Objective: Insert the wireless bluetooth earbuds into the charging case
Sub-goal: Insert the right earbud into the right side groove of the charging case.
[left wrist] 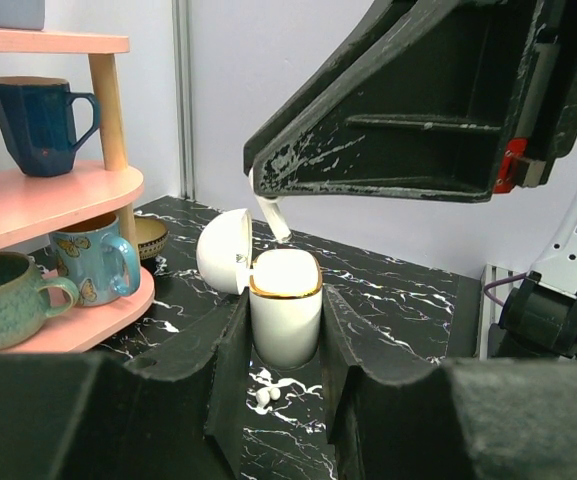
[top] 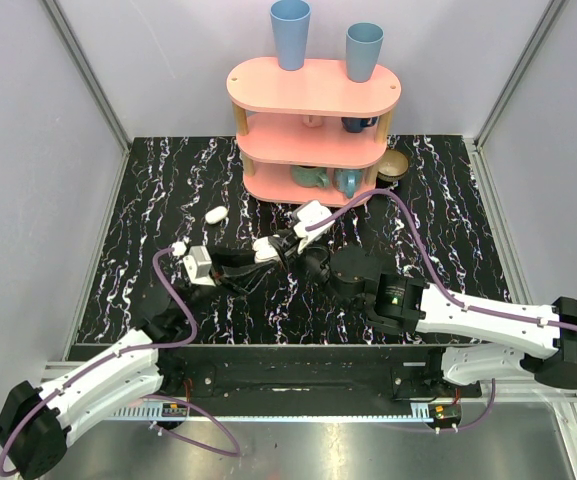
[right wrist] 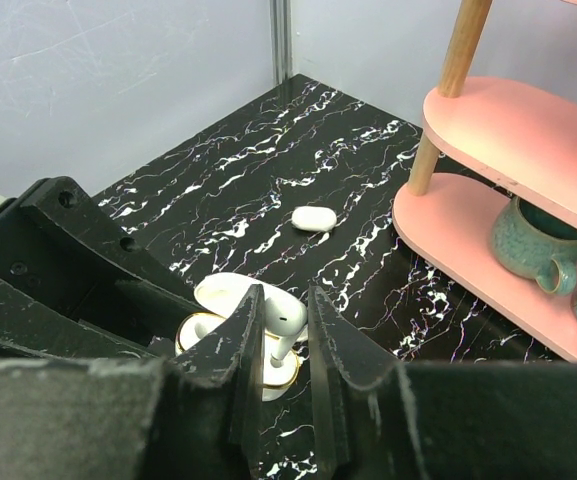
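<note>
Desk: black (top: 168, 200) with white marbling; both arms meet near its middle.
Left tool (left wrist: 284, 335): clamped on the lower half of the charging case, one finger on each side.
Charging case (left wrist: 286, 300): white, glossy and gold-rimmed at the mouth. It stands upright between the left tool's fingers, held just above the desk. The lid is open and tipped back toward the shelf.
Right tool (right wrist: 280, 300): fingers drawn together on an earbud, directly above the case, with the fingers reaching in nearly level over it.
Earbud (right wrist: 286, 320): white, stem pointing down at the case mouth. In the left wrist view the stem hangs below the right tool's fingertip, just behind the rim. I cannot tell whether it touches the case or has entered the hollow.
White oval object (top: 215, 214): lies alone on the desk, left of the shelf and apart from both tools. It is too small to identify.
White bits (left wrist: 266, 396): two tiny pieces on the desk under the held case.
Shelf (top: 298, 90): pink, three tiers, at the far side of the desk.
Shelf top: two light blue cups (top: 290, 32), upright.
Middle tier: dark blue mug (left wrist: 38, 120).
Bottom tier: patterned blue mug (left wrist: 93, 265) beside a teal mug (left wrist: 3, 300).
Bowl (top: 395, 165): brown, on the desk just right of the shelf.
</note>
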`<move>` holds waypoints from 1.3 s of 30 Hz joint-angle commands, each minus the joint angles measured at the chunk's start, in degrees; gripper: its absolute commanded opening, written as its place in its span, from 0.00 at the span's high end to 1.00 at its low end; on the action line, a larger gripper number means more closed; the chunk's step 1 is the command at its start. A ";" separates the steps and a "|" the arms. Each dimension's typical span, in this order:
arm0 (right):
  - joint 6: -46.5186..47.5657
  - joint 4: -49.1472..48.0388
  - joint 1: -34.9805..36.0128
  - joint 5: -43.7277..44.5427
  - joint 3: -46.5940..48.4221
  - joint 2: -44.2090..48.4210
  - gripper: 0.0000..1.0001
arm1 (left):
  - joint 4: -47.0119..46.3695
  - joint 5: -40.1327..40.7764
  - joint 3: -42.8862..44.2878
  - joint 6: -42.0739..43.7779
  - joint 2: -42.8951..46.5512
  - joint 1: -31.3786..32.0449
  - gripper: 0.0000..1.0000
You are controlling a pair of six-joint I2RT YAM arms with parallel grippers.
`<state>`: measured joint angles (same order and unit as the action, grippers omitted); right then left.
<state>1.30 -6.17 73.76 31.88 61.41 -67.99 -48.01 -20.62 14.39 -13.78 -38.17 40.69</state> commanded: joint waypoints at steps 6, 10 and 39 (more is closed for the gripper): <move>0.98 -0.94 0.60 -0.59 -0.06 -1.01 0.92 | -4.55 0.23 -0.33 0.42 2.05 0.27 1.00; 0.98 -0.77 0.69 -0.59 -0.24 -1.01 0.92 | -4.46 0.41 -0.42 0.51 2.14 0.27 1.00; 3.36 0.73 1.65 1.26 -2.08 0.05 0.94 | -4.64 3.57 -0.51 0.60 3.10 0.27 1.00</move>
<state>3.33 -6.20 74.48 31.51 59.96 -68.88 -46.61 -19.59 13.45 -13.76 -36.36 40.93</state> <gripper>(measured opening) 0.251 0.332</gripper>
